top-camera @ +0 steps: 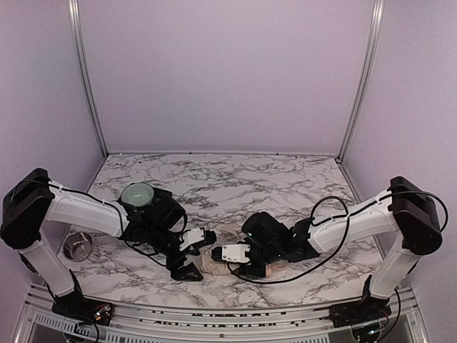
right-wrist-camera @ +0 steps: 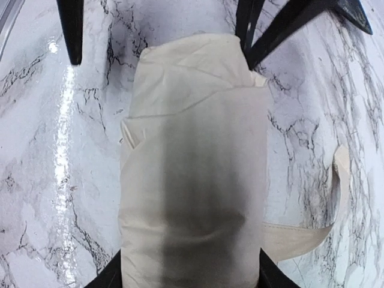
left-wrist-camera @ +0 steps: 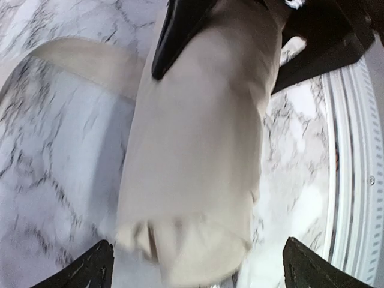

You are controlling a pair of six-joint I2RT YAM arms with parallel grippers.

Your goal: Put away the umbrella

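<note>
The umbrella (top-camera: 214, 263) lies folded on the marble table as a cream-beige bundle between my two grippers. In the right wrist view the umbrella (right-wrist-camera: 192, 150) fills the middle, and a cream strap (right-wrist-camera: 336, 198) loops out to its right. My right gripper (right-wrist-camera: 189, 282) is shut on one end of the bundle, with a finger pressed on each side. In the left wrist view the other end of the umbrella (left-wrist-camera: 198, 150) sits between my left gripper's (left-wrist-camera: 202, 270) wide-open fingers, without touching them. The shaft, handle and black lining are hidden.
A small metal cup (top-camera: 77, 246) stands at the left edge of the table. A round teal-topped object (top-camera: 138, 194) sits behind my left arm. The table's metal front rail (left-wrist-camera: 354, 180) runs close beside the umbrella.
</note>
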